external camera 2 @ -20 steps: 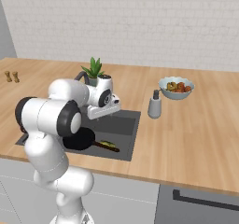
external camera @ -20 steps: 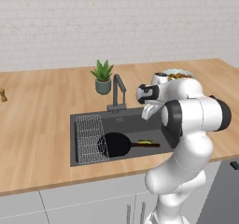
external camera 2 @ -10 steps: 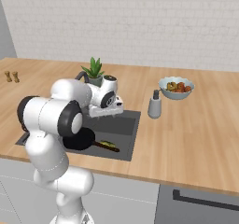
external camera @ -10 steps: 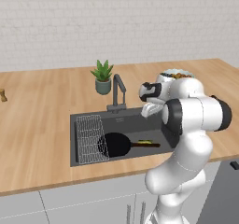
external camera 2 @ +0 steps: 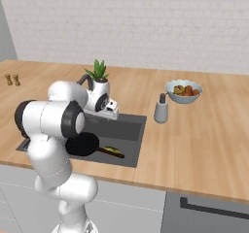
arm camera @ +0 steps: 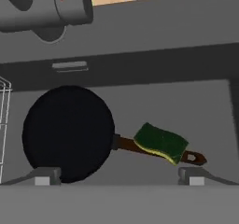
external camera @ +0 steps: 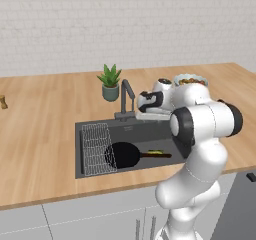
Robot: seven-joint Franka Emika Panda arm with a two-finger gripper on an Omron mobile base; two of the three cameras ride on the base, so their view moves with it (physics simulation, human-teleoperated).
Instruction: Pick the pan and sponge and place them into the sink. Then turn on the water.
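Both placing steps appear complete: the pan [arm camera: 68, 133] and sponge [arm camera: 161, 143] lie in the sink [arm camera: 196, 101] below the gripper [arm camera: 119, 180], sponge across the pan handle. Gripper released, empty. Next: reach the tap [arm camera: 44, 6] just ahead

Light is even and diffuse, fairly bright on the worktop [external camera: 45, 129], with only soft, faint shadows. The sink [arm camera: 186, 101] interior reads dim and flat beyond the fingers [arm camera: 42, 176]. All pictures look slightly soft; no glare shows.
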